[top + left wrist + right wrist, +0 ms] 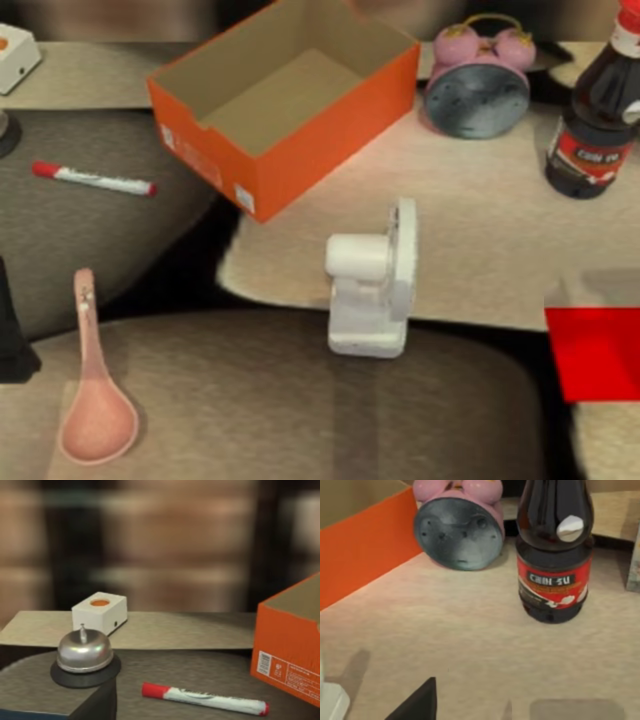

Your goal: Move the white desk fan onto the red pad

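Observation:
The white desk fan (pixel 370 285) stands on the table's middle, its round head turned toward the right side and its blocky base toward the front. The red pad (pixel 596 354) lies flat at the right edge, well apart from the fan. Only a dark part of my right gripper (pixel 420 705) shows in the right wrist view, above the tan tabletop, with a white corner of the fan (pixel 330 702) beside it. The right arm is outside the top view. My left arm (pixel 12 330) is parked at the left edge.
An open orange cardboard box (pixel 285 100) sits behind the fan. A pink alarm clock (pixel 480 80) and a dark bottle (pixel 592 130) stand at the back right. A marker (pixel 92 178), pink spoon (pixel 95 385), bell (pixel 84 652) and white box with an orange mark (pixel 15 55) occupy the left.

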`<state>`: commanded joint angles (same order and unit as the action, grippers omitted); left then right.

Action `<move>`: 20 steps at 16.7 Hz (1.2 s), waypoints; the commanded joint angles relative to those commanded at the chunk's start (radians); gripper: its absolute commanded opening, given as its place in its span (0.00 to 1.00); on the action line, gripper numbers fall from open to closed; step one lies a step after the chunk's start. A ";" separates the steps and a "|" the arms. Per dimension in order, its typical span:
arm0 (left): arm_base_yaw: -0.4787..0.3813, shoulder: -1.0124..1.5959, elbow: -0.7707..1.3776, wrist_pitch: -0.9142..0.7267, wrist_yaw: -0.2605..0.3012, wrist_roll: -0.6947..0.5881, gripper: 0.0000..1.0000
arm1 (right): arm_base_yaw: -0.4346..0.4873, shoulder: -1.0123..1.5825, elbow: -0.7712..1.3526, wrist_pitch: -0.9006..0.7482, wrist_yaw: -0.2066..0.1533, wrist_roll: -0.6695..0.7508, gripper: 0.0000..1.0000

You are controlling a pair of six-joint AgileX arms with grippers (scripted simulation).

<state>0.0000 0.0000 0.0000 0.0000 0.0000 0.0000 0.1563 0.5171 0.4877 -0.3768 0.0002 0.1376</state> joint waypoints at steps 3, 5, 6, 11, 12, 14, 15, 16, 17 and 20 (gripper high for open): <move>0.000 0.000 0.000 0.000 0.000 0.000 1.00 | 0.075 0.249 0.262 -0.176 0.000 0.084 1.00; 0.000 0.000 0.000 0.000 0.000 0.000 1.00 | 0.129 0.426 0.453 -0.300 0.000 0.148 1.00; 0.000 0.000 0.000 0.000 0.000 0.000 1.00 | 0.157 0.517 0.551 -0.364 -0.001 0.181 1.00; 0.000 0.000 0.000 0.000 0.000 0.000 1.00 | 0.295 0.971 1.038 -0.682 -0.004 0.350 1.00; 0.000 0.000 0.000 0.000 0.000 0.000 1.00 | 0.321 1.058 1.128 -0.744 -0.004 0.383 1.00; 0.000 0.000 0.000 0.000 0.000 0.000 1.00 | 0.369 1.225 1.297 -0.863 -0.003 0.445 1.00; 0.000 0.000 0.000 0.000 0.000 0.000 1.00 | 0.391 1.303 1.374 -0.919 -0.003 0.474 1.00; 0.000 0.000 0.000 0.000 0.000 0.000 1.00 | 0.411 1.376 1.445 -0.971 -0.002 0.501 1.00; 0.000 0.000 0.000 0.000 0.000 0.000 1.00 | 0.430 1.444 1.509 -1.019 -0.001 0.525 1.00; 0.000 0.000 0.000 0.000 0.000 0.000 1.00 | 0.474 1.608 1.660 -1.138 0.002 0.585 1.00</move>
<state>0.0000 0.0000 0.0000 0.0000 0.0000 0.0000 0.6302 2.1255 2.1473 -1.5152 0.0021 0.7228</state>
